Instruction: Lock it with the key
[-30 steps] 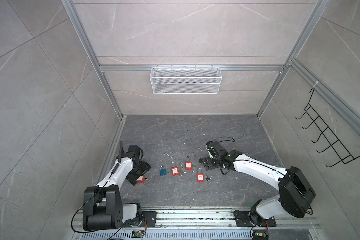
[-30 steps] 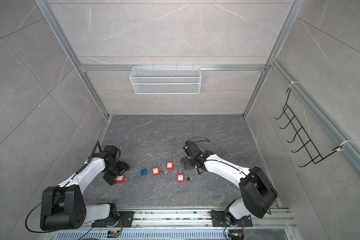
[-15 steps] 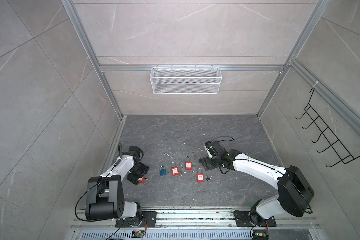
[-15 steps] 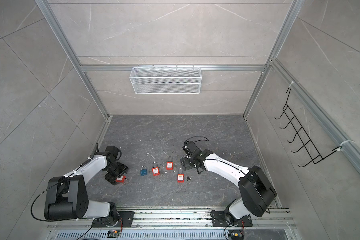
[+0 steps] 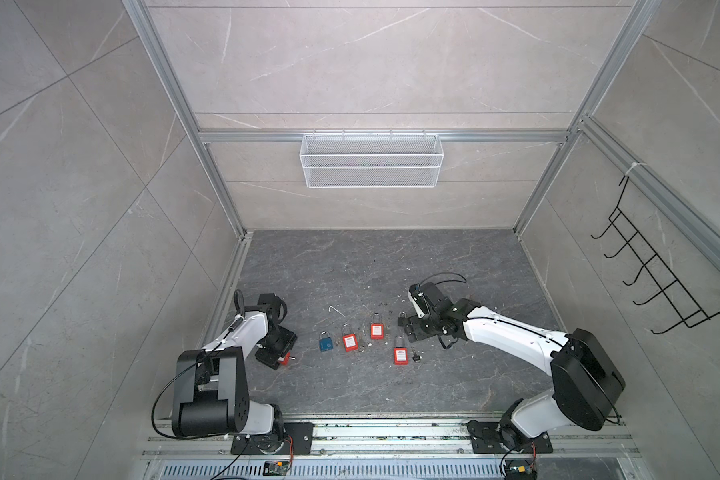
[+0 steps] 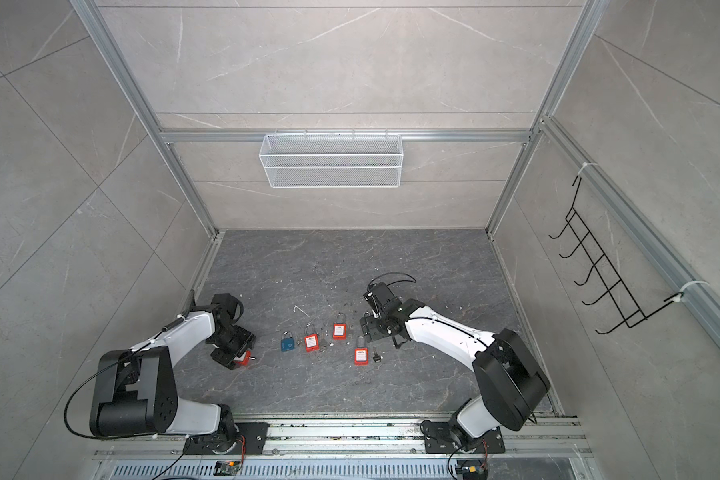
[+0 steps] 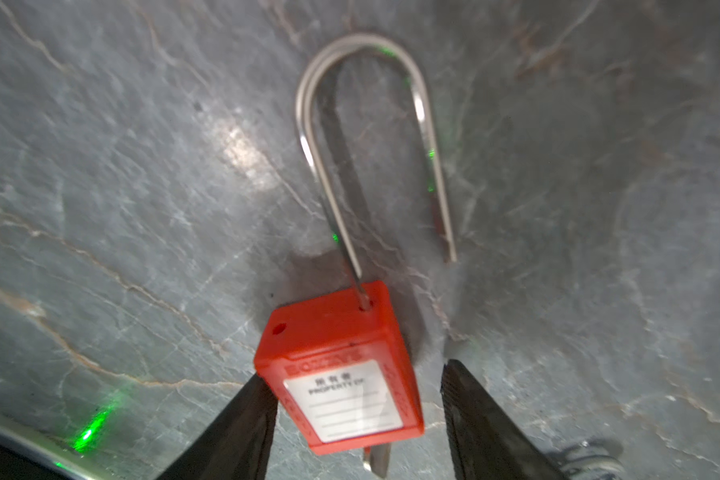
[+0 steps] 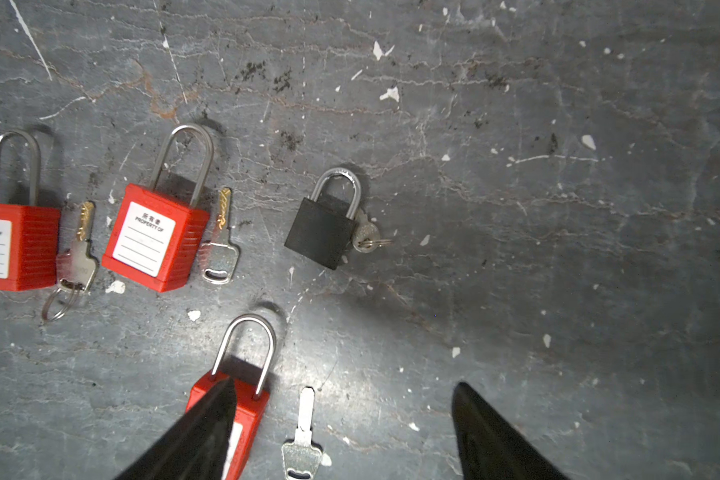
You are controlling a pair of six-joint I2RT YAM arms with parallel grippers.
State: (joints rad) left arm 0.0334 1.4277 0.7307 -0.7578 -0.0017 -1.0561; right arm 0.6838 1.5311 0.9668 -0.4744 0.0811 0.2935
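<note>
Near the left edge of the worktop (image 5: 350, 266), close to the side wall, lies the long-shackle red padlock (image 7: 341, 365), label up. One leg of its shackle (image 7: 362, 137) sits in the body and the other hangs free of its hole, so the lock is undone. A silver key (image 7: 377, 461) sticks out of the body's bottom end.

The left end effector (image 7: 356, 374) straddles that body, released. One finger (image 7: 246, 415) touches a side of the lock; the other stands clear, with bare stone between.

Toward the middle the other locks lie flat. A blue padlock (image 5: 325, 341) comes first, then a second red padlock (image 8: 13, 245) and a third red padlock (image 8: 154, 237), each with a key just beside it. A black padlock (image 8: 319, 232) with a closed shackle has a ringed key (image 8: 366, 237) touching its side.

The right end effector (image 8: 345, 384) is spread wide above them, gripping nothing. In the right wrist view one of its fingers covers part of a fourth red padlock (image 8: 248, 405), and a loose key (image 8: 304, 436) lies between the two fingers — neither finger touches the stone.
</note>
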